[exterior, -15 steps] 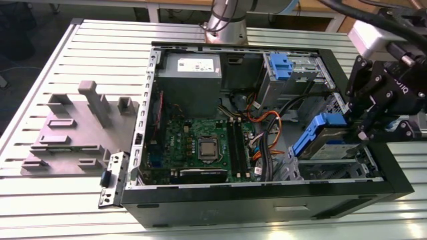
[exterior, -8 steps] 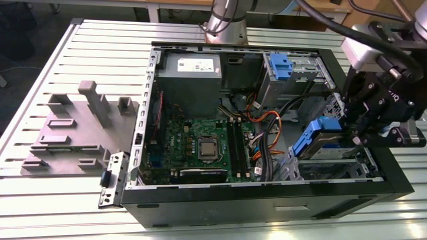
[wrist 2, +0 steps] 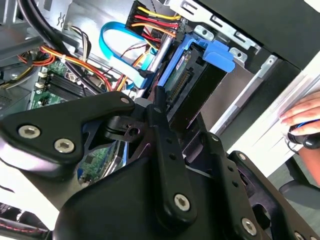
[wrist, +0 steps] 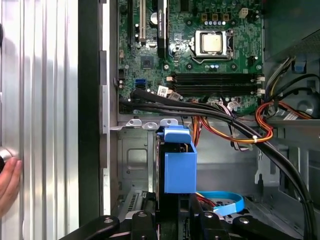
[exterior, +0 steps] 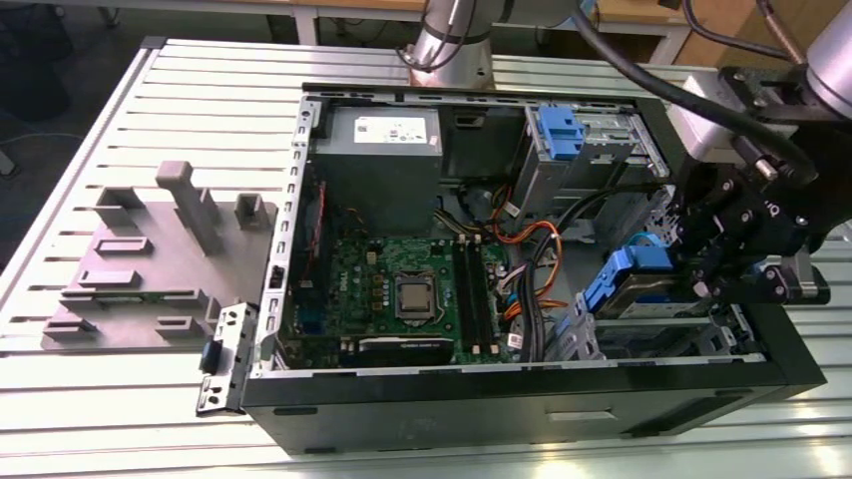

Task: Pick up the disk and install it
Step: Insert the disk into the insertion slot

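As the jaws seem clamped on the disk, just ahead of them, keep it square to the drive cage.

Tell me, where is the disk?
The disk is at the exterior view's right, inside the case, in the gripper, beside the orange cables.
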### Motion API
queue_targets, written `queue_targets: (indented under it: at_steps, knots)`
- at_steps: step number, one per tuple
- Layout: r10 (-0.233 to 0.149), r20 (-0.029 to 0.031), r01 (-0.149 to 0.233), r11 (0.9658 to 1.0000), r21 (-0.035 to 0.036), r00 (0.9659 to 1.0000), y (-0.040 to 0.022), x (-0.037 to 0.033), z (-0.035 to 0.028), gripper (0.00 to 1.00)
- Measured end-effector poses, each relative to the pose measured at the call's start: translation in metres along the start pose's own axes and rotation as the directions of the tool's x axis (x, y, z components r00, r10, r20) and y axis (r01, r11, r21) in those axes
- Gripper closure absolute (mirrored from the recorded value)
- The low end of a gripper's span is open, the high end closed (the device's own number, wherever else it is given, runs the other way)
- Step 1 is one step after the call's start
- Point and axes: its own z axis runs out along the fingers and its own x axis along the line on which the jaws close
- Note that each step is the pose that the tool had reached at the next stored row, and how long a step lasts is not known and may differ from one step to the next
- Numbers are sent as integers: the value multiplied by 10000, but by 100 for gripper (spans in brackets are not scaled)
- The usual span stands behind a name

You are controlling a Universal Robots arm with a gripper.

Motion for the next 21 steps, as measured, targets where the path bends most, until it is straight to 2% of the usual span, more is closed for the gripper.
queue_targets:
  at_steps: [9, 19, 20, 21]
  knots:
    - [0, -34, 0, 10000, 1, 10000, -2, 2, 158, 65]
    - [1, -41, -1, 10000, 1, 10000, -2, 2, 163, 64]
    - [1, -41, -1, 10000, 1, 10000, -2, 2, 163, 58]
    - [1, -41, -1, 10000, 1, 10000, -2, 2, 163, 58]
